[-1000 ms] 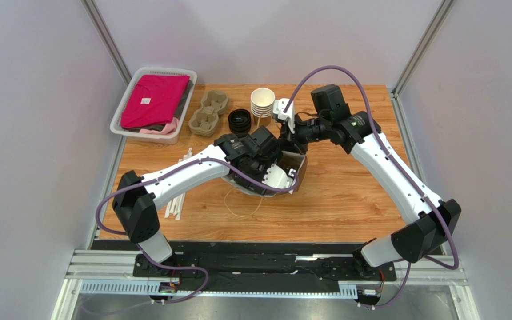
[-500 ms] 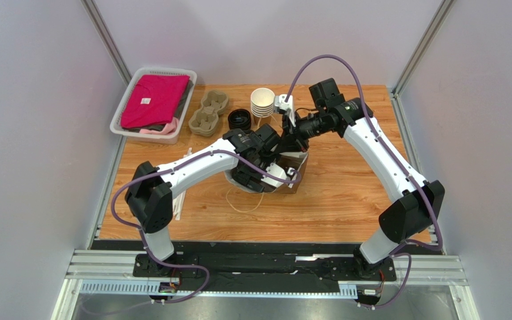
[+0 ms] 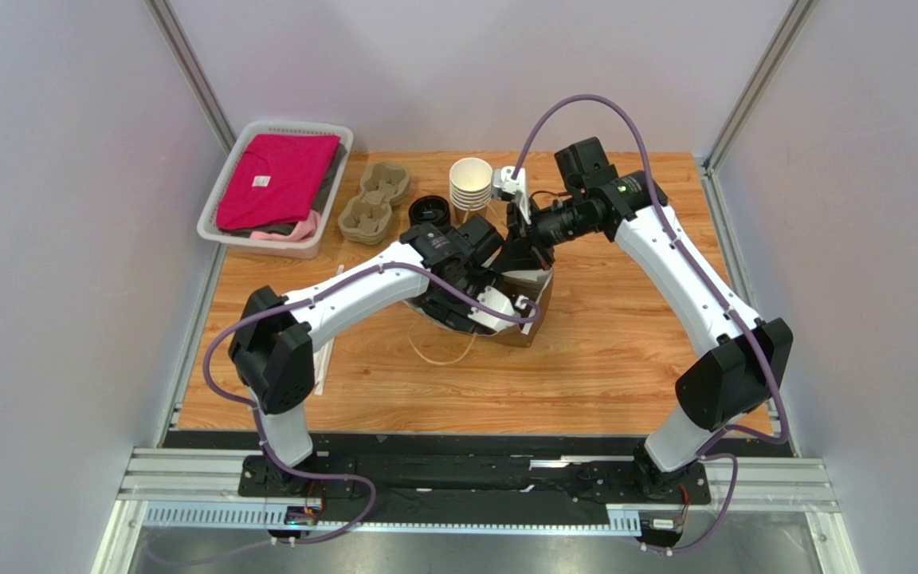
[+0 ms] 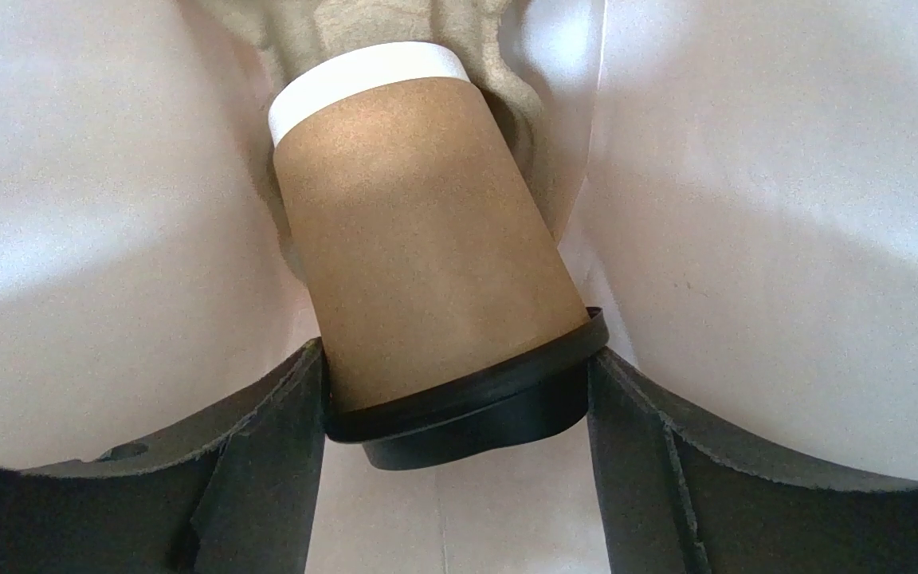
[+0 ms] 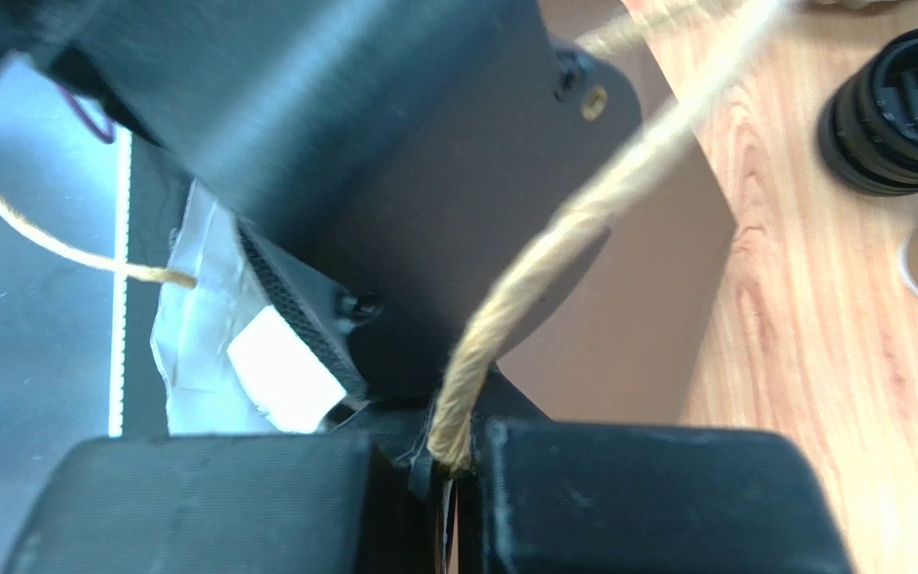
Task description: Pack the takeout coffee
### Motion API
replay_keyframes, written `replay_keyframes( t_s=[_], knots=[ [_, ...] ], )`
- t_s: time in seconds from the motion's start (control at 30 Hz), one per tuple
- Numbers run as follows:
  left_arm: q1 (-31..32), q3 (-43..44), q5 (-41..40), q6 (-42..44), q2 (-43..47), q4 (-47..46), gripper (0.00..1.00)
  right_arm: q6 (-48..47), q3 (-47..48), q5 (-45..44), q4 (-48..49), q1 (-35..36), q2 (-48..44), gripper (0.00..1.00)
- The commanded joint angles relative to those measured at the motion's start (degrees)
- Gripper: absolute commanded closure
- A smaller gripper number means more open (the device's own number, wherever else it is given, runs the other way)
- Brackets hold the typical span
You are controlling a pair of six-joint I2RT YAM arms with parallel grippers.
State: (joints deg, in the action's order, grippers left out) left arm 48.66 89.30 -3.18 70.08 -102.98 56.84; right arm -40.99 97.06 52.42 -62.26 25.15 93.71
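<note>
The takeout coffee (image 4: 428, 251), a brown paper cup with a black lid, lies between the fingers of my left gripper (image 4: 454, 365), which is shut on its lid. Cup and gripper are inside a paper bag with white inner walls (image 4: 763, 179). The cup's white base points at a grey pulp holder (image 4: 344, 30) deep in the bag. From above, the left gripper (image 3: 476, 285) reaches into the bag (image 3: 531, 317) and hides the cup. My right gripper (image 5: 458, 460) is shut on the bag's twine handle (image 5: 548, 251), just behind the bag (image 3: 521, 255).
A white basket (image 3: 215, 213) of pink clothes sits at the back left. Beside it are pulp cup carriers (image 3: 374, 201), a pile of black lids (image 3: 429, 213) and a stack of white-rimmed cups (image 3: 471, 182). Straws (image 3: 320, 359) lie near the bag, and its other twine handle hangs from its front.
The left arm has pushed its gripper farther back into the bag and its jaws have narrowed. The right arm kept hold of the handle, its gripper moving only slightly.
</note>
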Motion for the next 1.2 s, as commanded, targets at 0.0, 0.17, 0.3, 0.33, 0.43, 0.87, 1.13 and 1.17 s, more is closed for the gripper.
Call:
replay_keyframes(
  t_s=[0.0, 0.17, 0.3, 0.33, 0.43, 0.87, 1.13, 1.17],
  knots=[
    [-0.2, 4.1, 2.8, 1.5, 2.7, 1.8, 0.53, 1.1, 1.0, -3.5, 3.2, 0.1, 0.1, 1.00],
    [0.0, 4.9, 5.5, 2.3, 5.9, 2.3, 0.59, 5.0, -0.8, -8.1, 10.0, 0.2, -1.2, 1.00],
    [0.3, 5.2, 7.3, 2.9, 7.7, 2.5, 0.63, 6.7, -2.5, -12.0, 13.6, 0.6, -2.4, 1.00],
    [0.3, 5.3, 7.7, 2.9, 8.3, 2.6, 0.64, 6.9, -2.8, -12.6, 14.2, 0.8, -2.6, 1.00],
    [0.6, 6.2, 8.7, 2.8, 9.1, 2.7, 0.66, 7.0, -3.8, -14.9, 15.8, 1.2, -3.1, 1.00],
    [0.4, 11.5, 8.2, 5.2, 12.2, 2.0, 0.73, 5.5, -6.4, -19.7, 18.1, 2.3, -4.8, 1.00],
    [0.0, 16.3, 8.0, 6.0, 13.4, 2.8, 0.74, 4.1, -7.5, -21.4, 18.1, 2.4, -5.4, 1.00],
    [-0.1, 16.6, 7.8, 6.3, 13.5, 2.8, 0.75, 3.9, -7.7, -21.6, 18.1, 2.2, -5.6, 1.00]
  ],
)
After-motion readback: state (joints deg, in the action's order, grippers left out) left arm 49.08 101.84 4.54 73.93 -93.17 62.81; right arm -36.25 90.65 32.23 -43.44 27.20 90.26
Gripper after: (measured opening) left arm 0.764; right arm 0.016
